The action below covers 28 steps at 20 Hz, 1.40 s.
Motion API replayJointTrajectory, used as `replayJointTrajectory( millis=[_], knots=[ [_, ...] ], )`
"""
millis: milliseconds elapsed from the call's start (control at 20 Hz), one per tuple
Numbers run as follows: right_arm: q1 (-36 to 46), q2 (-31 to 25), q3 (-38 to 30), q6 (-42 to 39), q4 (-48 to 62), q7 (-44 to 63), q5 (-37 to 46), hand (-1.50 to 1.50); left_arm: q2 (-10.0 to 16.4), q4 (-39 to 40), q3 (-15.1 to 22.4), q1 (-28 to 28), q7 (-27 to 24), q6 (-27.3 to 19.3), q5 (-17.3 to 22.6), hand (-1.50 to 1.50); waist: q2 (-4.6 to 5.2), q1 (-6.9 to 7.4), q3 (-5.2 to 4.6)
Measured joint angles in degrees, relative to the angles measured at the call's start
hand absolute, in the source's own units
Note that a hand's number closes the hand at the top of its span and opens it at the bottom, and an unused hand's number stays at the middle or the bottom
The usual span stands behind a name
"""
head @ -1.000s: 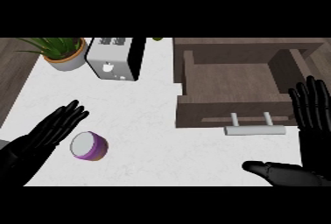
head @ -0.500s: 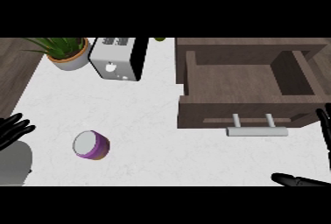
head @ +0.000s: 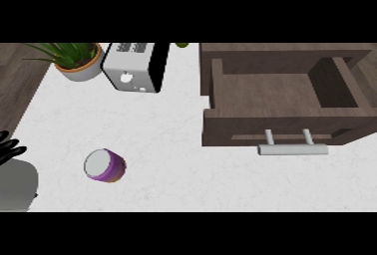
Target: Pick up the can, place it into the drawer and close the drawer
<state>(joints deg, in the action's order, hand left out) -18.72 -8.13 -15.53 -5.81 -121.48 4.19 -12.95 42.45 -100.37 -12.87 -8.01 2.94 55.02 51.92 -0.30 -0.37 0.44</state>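
Note:
A short purple can (head: pixel 103 165) with a white top stands upright on the white counter (head: pixel 169 129), left of centre. The brown wooden drawer (head: pixel 283 122) stands pulled out at the right, nothing inside it, and its grey bar handle (head: pixel 292 148) faces me. My left hand (head: pixel 7 147) shows only as dark straight fingers at the left edge, above a grey object (head: pixel 15 187). It is well left of the can and touches nothing. The right hand does not show.
A silver toaster (head: pixel 132 67) stands at the back, with a potted green plant (head: pixel 74 60) to its left. A small green object (head: pixel 182 45) peeks in at the top edge. The counter's left edge meets dark wood (head: pixel 18 84).
Both hands have drawn back out toward the edges. The left one now only peeks in at the left, and the right one has left the view. Can and drawer have not moved.

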Motion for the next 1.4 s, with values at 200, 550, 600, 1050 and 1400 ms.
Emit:
replayJointTrajectory(
  millis=[200,550,600,1050,1400],
  knots=[
    [-1.16,-0.06,-0.71,-1.10,-1.46,0.23,-0.93,-1.50,1.99,0.22,2.01,-0.75,3.00,-2.54,5.12,-1.50,-0.28,-0.01,0.28],
    [-3.30,-1.73,-5.29,-5.11,-0.47,-1.24,-5.56,-1.50,5.00,0.23,4.72,-1.79,8.00,-5.23,12.30,-1.50,-0.51,-0.06,0.56],
    [-3.38,-2.05,-5.99,-5.74,-0.05,-1.48,-6.33,-1.50,5.07,0.55,4.95,-1.76,8.59,-5.38,12.40,-1.50,-0.59,-0.09,0.68],
    [-6.56,-1.58,-9.61,-9.99,-0.44,-2.59,-9.25,-1.50,1.93,5.53,8.45,4.46,13.43,-9.57,11.20,-1.50,0.03,-0.42,-0.05],
    [-7.58,-1.43,-13.65,-13.25,-0.51,-1.81,-11.52,-1.50,-5.11,9.32,9.60,8.30,14.57,-10.67,3.21,-1.50,0.23,-0.14,-0.37]
  ],
)
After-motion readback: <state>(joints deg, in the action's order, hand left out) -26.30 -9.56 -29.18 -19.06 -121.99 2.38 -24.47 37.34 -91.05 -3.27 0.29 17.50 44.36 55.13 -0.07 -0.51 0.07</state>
